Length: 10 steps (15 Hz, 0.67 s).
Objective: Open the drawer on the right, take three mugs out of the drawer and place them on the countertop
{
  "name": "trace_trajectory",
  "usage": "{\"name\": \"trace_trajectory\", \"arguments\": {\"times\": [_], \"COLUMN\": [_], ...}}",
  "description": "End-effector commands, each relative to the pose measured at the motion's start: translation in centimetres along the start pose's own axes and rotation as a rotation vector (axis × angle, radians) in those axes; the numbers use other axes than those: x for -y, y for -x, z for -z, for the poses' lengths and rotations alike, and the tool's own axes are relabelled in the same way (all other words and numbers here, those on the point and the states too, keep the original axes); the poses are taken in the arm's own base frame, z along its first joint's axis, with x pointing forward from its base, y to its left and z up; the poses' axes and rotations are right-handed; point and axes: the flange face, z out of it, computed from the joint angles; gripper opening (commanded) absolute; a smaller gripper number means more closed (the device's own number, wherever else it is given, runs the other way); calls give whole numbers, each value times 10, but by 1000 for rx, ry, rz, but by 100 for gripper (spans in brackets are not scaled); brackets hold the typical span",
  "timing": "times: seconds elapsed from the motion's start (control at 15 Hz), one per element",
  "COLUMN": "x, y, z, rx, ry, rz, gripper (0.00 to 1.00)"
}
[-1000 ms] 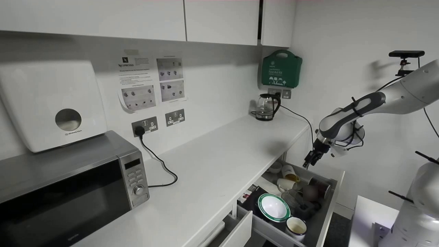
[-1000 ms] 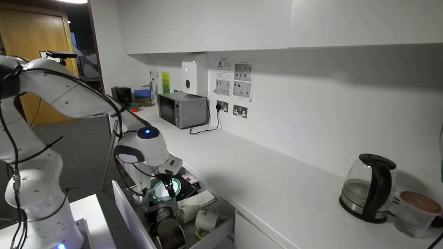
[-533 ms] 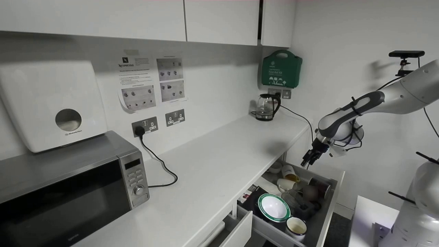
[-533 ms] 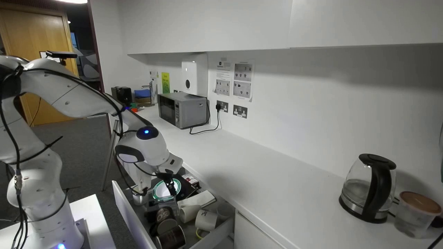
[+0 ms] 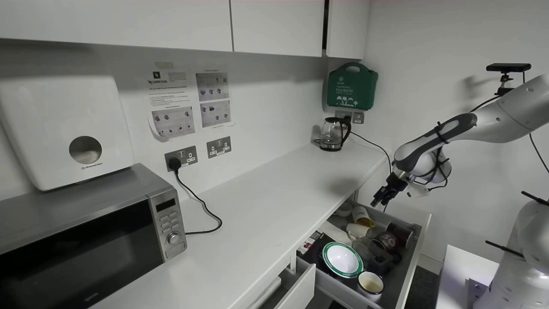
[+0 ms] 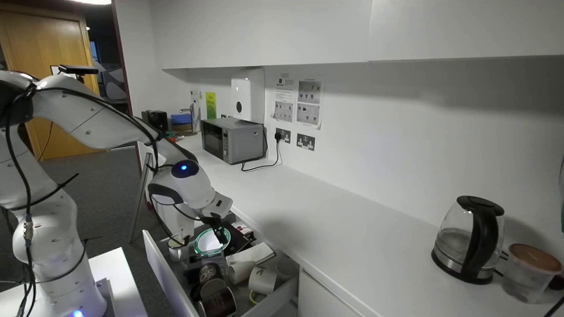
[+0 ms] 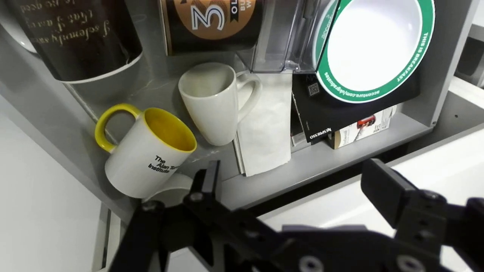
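In the wrist view's left half, a white, cylindrical, yellow-lined mug (image 7: 141,158) lies in the grey-walled drawer (image 7: 447,71): probably rigid, slick, chippable ceramic, best pinched at its rim (image 7: 191,148). The black end effector (image 7: 293,177) stands spread, empty.

I look down into the wide, shallow, grey-walled drawer (image 6: 166,275), open below the long, smooth white countertop (image 5: 266,201). In it lie, on their sides, a white cylindrical mug lined in yellow (image 7: 140,166) and a cream tapered mug (image 7: 213,113); a white mug with a dark rim (image 5: 369,291) stands upright. On the countertop stand a boxy silver-grey microwave (image 6: 235,140), a black-handled glass kettle (image 6: 468,241) and a brown-lidded clear tub (image 6: 528,274).
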Motion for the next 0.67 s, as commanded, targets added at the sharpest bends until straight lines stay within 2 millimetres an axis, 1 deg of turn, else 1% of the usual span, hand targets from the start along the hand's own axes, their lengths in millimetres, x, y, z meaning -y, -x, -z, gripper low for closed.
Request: {"name": "trace_trajectory", "arguments": {"times": [0.0, 0.4, 0.6], "x": [0, 3, 2], "y": [-3, -9, -12], "z": [-9, -27, -40], "rx": [-21, -10, 14], "ry": [9, 25, 15], "rz": [-2, 89, 63], "gripper": [100, 100, 100]}}
